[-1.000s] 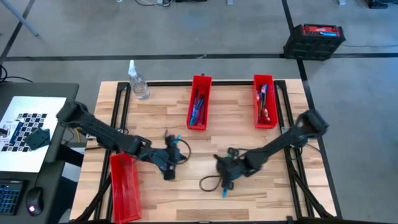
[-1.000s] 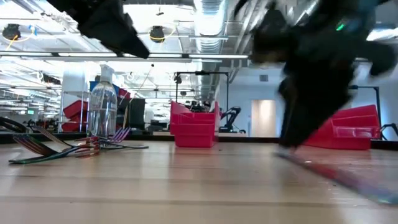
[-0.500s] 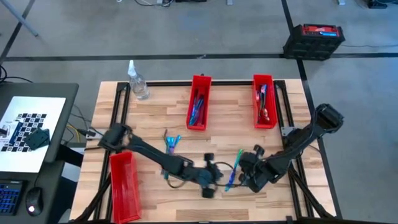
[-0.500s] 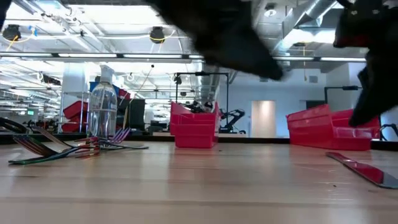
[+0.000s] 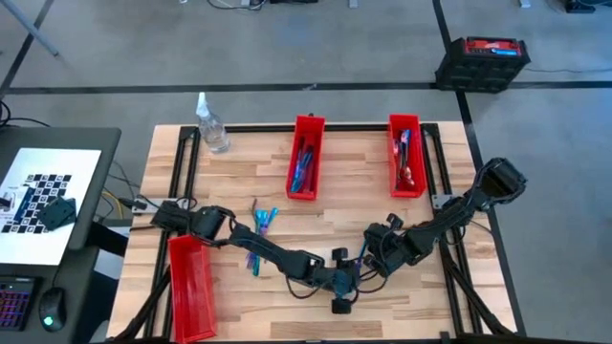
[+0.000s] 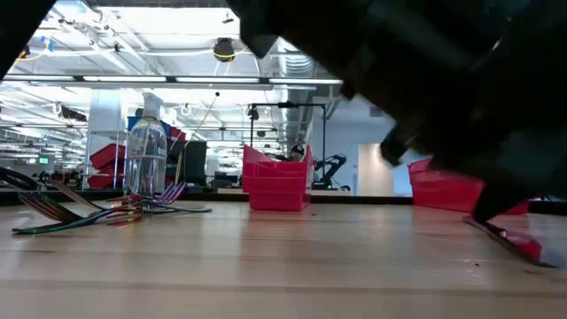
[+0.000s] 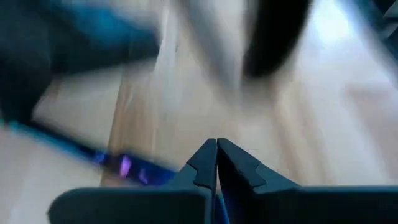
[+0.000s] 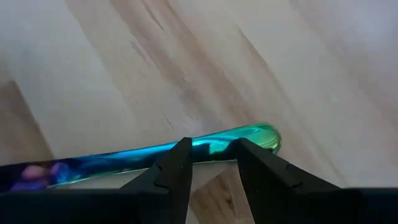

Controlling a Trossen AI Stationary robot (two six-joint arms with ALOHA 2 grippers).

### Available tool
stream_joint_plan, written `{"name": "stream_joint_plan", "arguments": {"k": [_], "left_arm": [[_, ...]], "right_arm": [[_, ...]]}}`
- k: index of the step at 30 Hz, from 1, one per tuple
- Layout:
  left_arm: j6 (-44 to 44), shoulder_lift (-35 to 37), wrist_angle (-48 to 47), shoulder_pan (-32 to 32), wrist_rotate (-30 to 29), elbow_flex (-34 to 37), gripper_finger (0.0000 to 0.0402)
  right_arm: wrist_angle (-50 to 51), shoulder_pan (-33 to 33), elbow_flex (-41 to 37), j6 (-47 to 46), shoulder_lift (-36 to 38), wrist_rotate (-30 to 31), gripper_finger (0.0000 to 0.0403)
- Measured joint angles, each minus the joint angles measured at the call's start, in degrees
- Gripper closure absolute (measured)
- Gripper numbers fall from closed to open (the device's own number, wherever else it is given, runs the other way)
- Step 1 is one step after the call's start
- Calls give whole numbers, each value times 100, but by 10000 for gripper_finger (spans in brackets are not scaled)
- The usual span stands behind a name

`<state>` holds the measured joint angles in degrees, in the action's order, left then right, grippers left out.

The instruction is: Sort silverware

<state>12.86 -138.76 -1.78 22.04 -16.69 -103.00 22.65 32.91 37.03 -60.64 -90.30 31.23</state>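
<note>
Quick read of this one: half a second back the left arm was only partway across the table and the right arm had pulled off to the side, with one iridescent piece (image 5: 362, 258) lying alone on the wood between them. Now both have closed in on it. The left gripper (image 5: 341, 287) has stretched further over to the front middle, and the right gripper (image 8: 211, 144) has swung back so it sits right above the piece. In the right wrist view its fingers are spread apart with the teal-green handle end running across underneath them, so it isn't clamped on anything. The left gripper's fingers are pressed together. There's a blue-purple streak right by the tips, but it's way too smeared to say whether anything's pinched. The rest of the loose silverware (image 5: 258, 227) is in a little heap left of centre, untouched. The two far bins (image 5: 306, 158) (image 5: 405, 164) already hold pieces, while the near-left bin (image 5: 191, 277) looks empty from above. My guess is this is a regrasp or handover of that single piece — so the sort's only partway, with the heap left to go.
</note>
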Motion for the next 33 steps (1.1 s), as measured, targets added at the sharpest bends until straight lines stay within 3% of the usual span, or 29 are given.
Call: {"name": "stream_joint_plan", "arguments": {"k": [8, 15, 20, 26, 33], "left_arm": [[40, 36, -1184, -63, 0, -24, 402], [-198, 39, -1329, -299, -131, -13, 402], [-206, 102, -1428, -376, -109, 0, 402], [-214, 136, -1425, -135, -138, 11, 402], [-107, 138, -1421, 44, -164, 14, 402]], "right_arm": [[-19, 518, -45, -316, 2, -110, 285], [-543, 1212, 57, -1201, -18, -543, 285], [-582, 1453, 170, -1231, -20, -572, 285], [743, 866, 458, -1086, 28, 185, 285], [677, -311, 464, 71, 0, 340, 285]]}}
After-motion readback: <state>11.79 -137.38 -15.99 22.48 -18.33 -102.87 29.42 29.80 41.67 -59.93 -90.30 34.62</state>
